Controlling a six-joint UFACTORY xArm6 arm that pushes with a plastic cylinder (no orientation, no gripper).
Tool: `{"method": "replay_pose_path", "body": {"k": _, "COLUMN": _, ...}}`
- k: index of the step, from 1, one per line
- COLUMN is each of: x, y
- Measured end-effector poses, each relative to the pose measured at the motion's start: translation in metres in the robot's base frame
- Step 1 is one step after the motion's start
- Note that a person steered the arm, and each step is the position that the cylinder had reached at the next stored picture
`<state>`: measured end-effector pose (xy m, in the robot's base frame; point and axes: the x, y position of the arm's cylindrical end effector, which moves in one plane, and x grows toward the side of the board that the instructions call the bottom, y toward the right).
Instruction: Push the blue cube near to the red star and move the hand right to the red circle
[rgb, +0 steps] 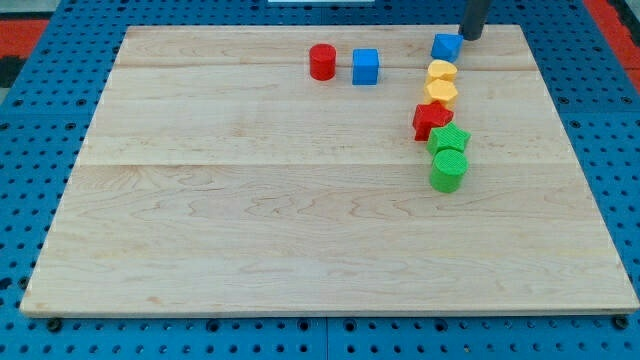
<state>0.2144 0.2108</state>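
One camera looks down at a slant from the near side of the pale wooden board (300, 230). It takes in the whole board, from fairly close; my tip (468, 37) shows at the view's top.

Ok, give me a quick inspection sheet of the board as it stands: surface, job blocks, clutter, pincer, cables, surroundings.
Surface: pale wooden board, mostly bare.
Job's things: two blue blocks; one blue cube beside the red circle, another blue block at the view's top right; red star in the column.
Clutter: two yellow blocks above the star, green star and green cylinder below it.
Pincer: none; my tip sits just right of the top-right blue block.
Cables: nothing seen.
Surroundings: blue pegboard around the board.
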Motion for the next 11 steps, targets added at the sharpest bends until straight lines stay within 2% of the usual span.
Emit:
{"method": "replay_pose_path", "body": {"k": 3, "x": 0.022, "y": -0.039}}
{"method": "replay_pose_path", "body": {"k": 4, "x": -0.014, "y": -0.066}}
{"method": "replay_pose_path", "body": {"k": 5, "x": -0.023, "y": -0.091}}
{"method": "replay_pose_path", "body": {"k": 6, "x": 0.008, "y": -0.129}}
{"method": "replay_pose_path", "body": {"k": 7, "x": 0.018, "y": -0.172}}
{"method": "replay_pose_path", "body": {"k": 8, "x": 0.106, "y": -0.171}}
{"method": "replay_pose_path", "body": {"k": 9, "x": 0.112, "y": -0.174}}
{"method": "replay_pose_path", "body": {"k": 10, "x": 0.059, "y": -0.165}}
{"method": "replay_pose_path", "body": {"k": 11, "x": 0.080, "y": -0.129}}
